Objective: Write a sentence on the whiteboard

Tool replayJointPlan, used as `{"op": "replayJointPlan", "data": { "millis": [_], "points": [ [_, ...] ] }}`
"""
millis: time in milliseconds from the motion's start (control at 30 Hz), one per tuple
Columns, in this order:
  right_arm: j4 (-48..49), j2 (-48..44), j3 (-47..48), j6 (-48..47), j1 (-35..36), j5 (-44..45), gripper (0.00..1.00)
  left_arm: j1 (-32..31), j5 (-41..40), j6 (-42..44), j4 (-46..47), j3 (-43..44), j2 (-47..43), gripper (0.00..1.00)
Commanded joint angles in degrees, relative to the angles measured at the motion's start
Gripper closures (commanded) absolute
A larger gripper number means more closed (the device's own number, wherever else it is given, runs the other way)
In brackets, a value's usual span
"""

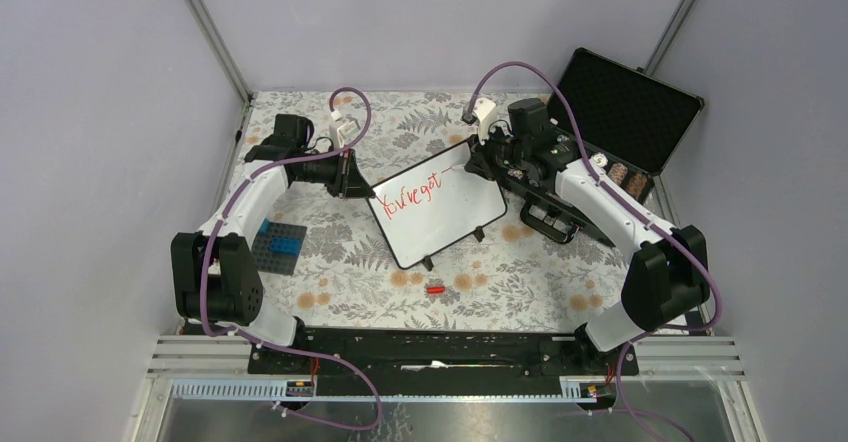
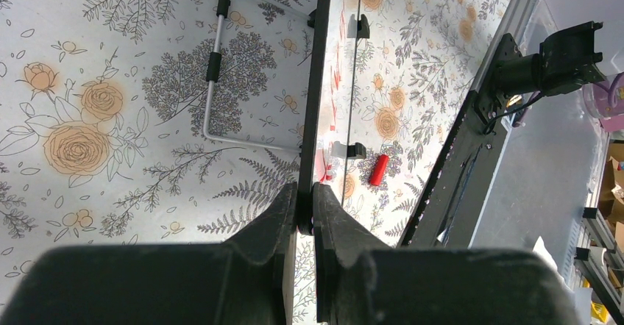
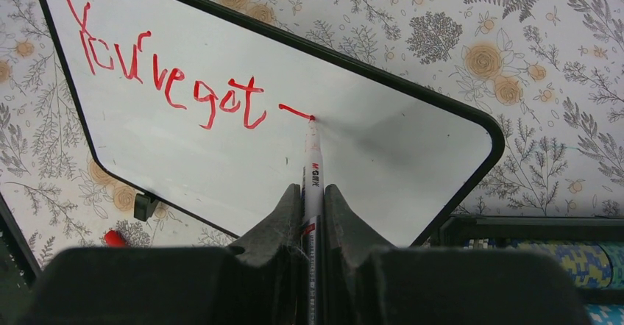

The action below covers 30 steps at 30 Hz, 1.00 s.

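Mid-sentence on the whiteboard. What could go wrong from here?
1. Left end effector pinches the whiteboard only by its rim near one corner; marker pressure may pivot or slip it.
2. Little bare board lies past the marker tip, so the sentence may crowd the rim when finished.

A red cap (image 1: 435, 289) lies on floral tablecloth (image 1: 520, 284).
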Motion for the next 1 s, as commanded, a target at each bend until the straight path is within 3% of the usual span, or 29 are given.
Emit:
{"op": "replayJointPlan", "data": {
  "millis": [0,967],
  "points": [
    [0.4,-3.4,1.4,-0.9,-0.4,-3.5,1.0,-0.2,-1.4,1.4,1.9,1.0,0.2,1.0],
    [2.0,1.1,2.8,0.3,-0.3,-3.1,1.0,-0.5,-1.7,1.4,1.9,1.0,0.5,1.0]
  ]
}}
